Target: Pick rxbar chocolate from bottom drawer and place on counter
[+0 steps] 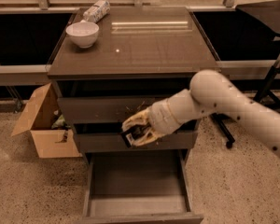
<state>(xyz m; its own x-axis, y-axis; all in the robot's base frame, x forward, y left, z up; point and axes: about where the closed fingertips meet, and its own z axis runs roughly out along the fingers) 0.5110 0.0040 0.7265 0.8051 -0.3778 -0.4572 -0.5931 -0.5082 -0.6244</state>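
Observation:
My gripper (136, 129) is in front of the cabinet's upper drawer fronts, above the open bottom drawer (137, 208). It is shut on the rxbar chocolate (133, 134), a small black bar showing between the yellowish fingers (135, 119). The bottom drawer is pulled out and its inside looks bare. The counter (149, 41) is the glossy dark top of the cabinet, above and behind my gripper.
A white bowl (82, 33) and a whitish patterned packet (96, 10) sit at the counter's back left. An open cardboard box (42, 122) stands on the floor left of the cabinet. A black table with metal legs (270, 78) is at the right.

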